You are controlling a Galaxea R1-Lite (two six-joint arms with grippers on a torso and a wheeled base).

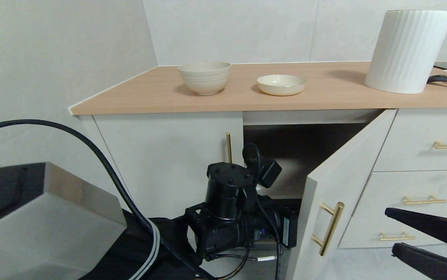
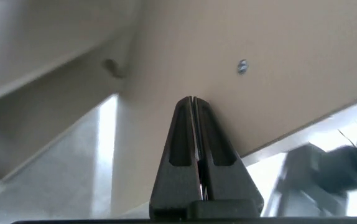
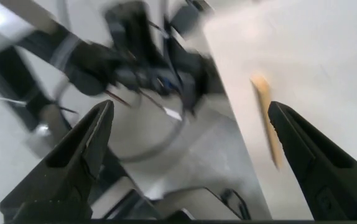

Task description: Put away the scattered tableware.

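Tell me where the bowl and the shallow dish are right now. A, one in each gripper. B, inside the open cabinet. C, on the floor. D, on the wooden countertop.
D: the bowl and the shallow dish stand side by side, apart from each other, on the countertop, above the open cabinet door.

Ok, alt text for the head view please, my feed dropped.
A bowl and a shallow dish sit on a wooden counter above a cabinet whose door stands open. The left arm is low before the opening; the right gripper, jaws open, is at lower right, outside the door.
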